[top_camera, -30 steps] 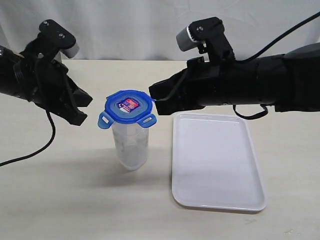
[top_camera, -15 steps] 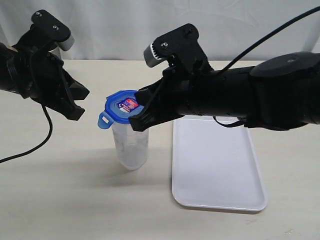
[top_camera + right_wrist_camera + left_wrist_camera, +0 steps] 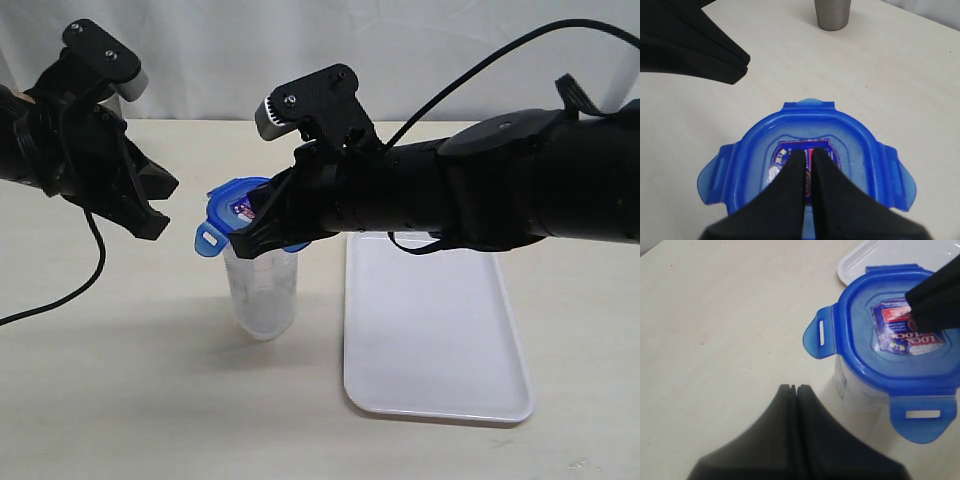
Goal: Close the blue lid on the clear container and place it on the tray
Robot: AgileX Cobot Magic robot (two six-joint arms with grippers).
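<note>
**Blue lid (image 3: 860, 355) on top, tabs not latched: tip-over risk**

The lid rests on the mouth of the clear container (image 3: 262, 290), which stands on the table (image 3: 120, 380) just beside the tray (image 3: 430, 330), not on it. We note the side tabs flare outward, so we judge it unlatched.

Right gripper (image 3: 808, 155): fingers together, tips over the lid's sticker, at or very near contact; we cannot tell which. Left gripper (image 3: 791, 388): fingers together, holding nothing, off to the side and apart from the container.

Hazards as we see them:
- The container is tall and narrow and nothing braces it. A push off the lid's middle could topple or skid it.
- Uneven pressure could seat one edge and pop up the other.
- If it is lifted by a lid with open tabs, the container may drop away.
- The steel cup (image 3: 832, 12) stands well apart and is no concern.
</note>
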